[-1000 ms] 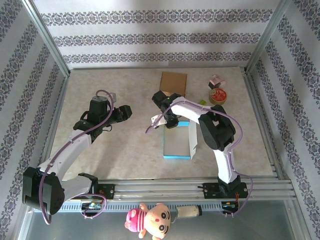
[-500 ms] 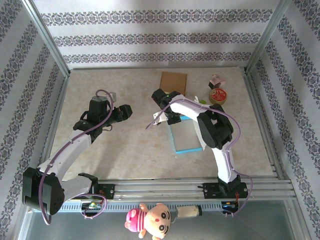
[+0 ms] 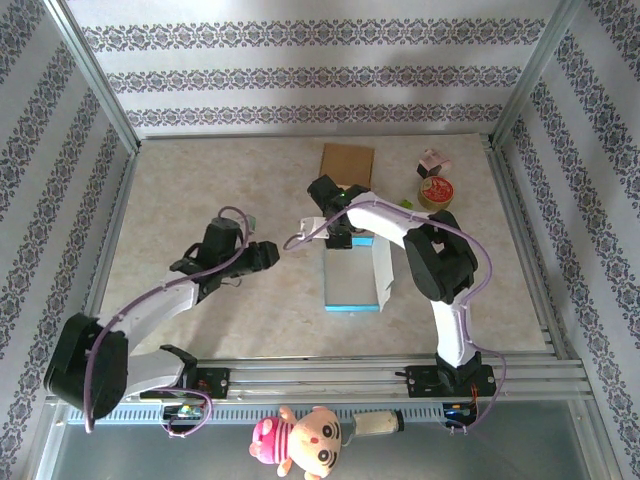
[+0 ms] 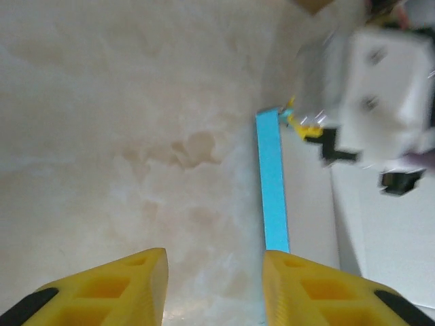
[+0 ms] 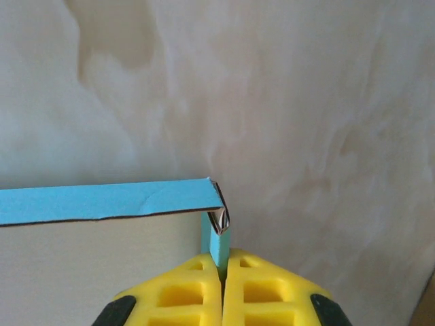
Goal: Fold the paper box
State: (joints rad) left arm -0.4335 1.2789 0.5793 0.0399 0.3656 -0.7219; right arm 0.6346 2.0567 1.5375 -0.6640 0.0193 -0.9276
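Observation:
The paper box (image 3: 355,275) lies flat on the table's middle, pale inside with light blue walls. My right gripper (image 3: 335,237) is at its far left corner. In the right wrist view its yellow fingers (image 5: 255,288) are shut on a short upright blue wall (image 5: 219,246), beside the long blue wall (image 5: 109,202). My left gripper (image 3: 272,255) sits left of the box and points at it. In the left wrist view the left gripper (image 4: 214,285) is open over bare table, its right finger close to the box's blue edge (image 4: 273,183), nothing between the fingers.
A brown cardboard sheet (image 3: 347,163) lies behind the box. A red round tin (image 3: 437,191), a small pink box (image 3: 433,160) and a green bit (image 3: 406,205) sit at the back right. A plush doll (image 3: 305,435) lies below the front rail. Metal frame rails edge the table.
The left arm has swung right toward the box and its jaws have narrowed. The right gripper has shut on the box's corner wall; the box turned askew, then came back straight.

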